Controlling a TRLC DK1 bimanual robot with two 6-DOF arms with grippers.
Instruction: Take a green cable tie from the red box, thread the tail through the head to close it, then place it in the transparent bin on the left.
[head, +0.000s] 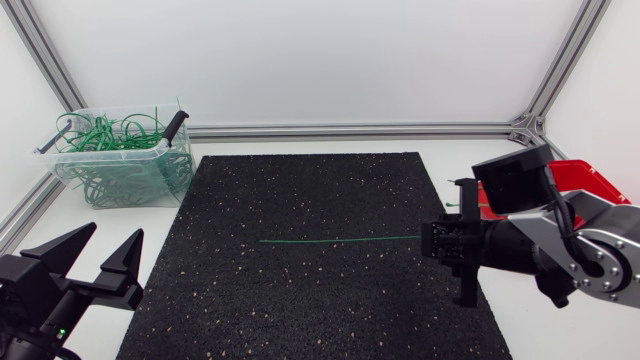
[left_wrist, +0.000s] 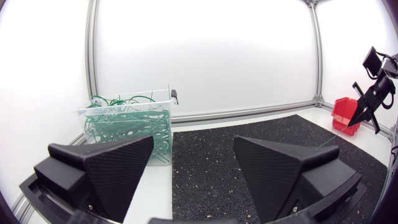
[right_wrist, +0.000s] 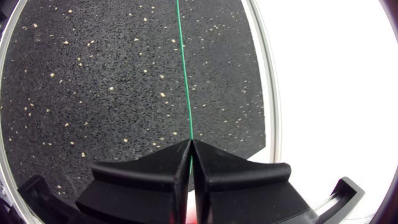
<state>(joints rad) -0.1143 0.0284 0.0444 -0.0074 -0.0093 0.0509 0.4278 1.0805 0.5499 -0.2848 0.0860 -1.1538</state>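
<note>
Noted claw (right_wrist: 191, 145) pinched tight on near end of green cable tie (right_wrist: 181, 62), with tie running straight ahead over black speckled mat (right_wrist: 93, 81).

Black speckled mat (head: 300, 290) on white table (head: 165, 225)

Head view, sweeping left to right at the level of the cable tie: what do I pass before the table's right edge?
left pincer, open → green cable tie → right pincer, shut on the tie's end → red box
</note>
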